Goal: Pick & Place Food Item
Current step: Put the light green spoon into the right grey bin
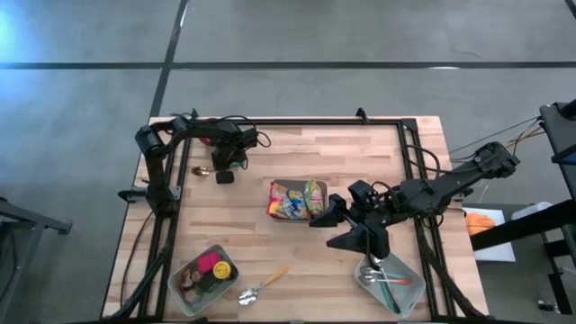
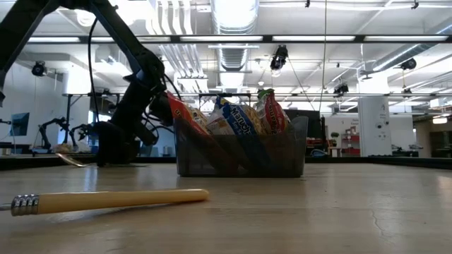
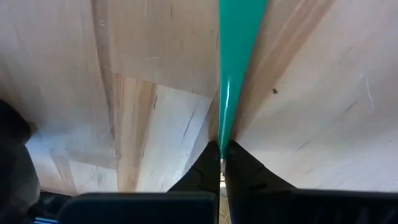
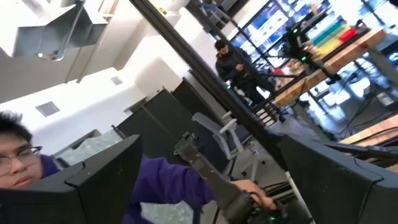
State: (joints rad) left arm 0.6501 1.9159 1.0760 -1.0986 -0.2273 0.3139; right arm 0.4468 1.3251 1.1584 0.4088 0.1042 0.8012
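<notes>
A clear bin of snack packets (image 1: 295, 200) (image 2: 240, 144) stands at the table's middle. My left gripper (image 1: 225, 176) (image 3: 221, 148) is at the far left, pointing steeply down, shut on a long glossy green handle (image 3: 233, 56). A golden spoon bowl (image 1: 202, 171) (image 2: 70, 159) lies just to its left; whether it belongs to the green handle I cannot tell. My right gripper (image 1: 335, 229) hangs open and raised, right of the bin, with nothing between its fingers. My left gripper pinches the green handle's near end (image 3: 224, 127) between its two fingertips. The fingers come from above, slanting down, and lie along the handle. The handle runs straight away from the fingertips, close over the wooden top; whether it is clear of the wood I cannot tell.
A grey bin (image 1: 203, 275) with pink, yellow and dark pieces stands near left. A grey tray (image 1: 389, 281) with utensils stands near right. A wooden-handled spoon (image 1: 263, 285) (image 2: 106, 201) lies between them. Black frame rails (image 1: 297, 123) border the table. People (image 4: 236, 65) show in the room beyond.
</notes>
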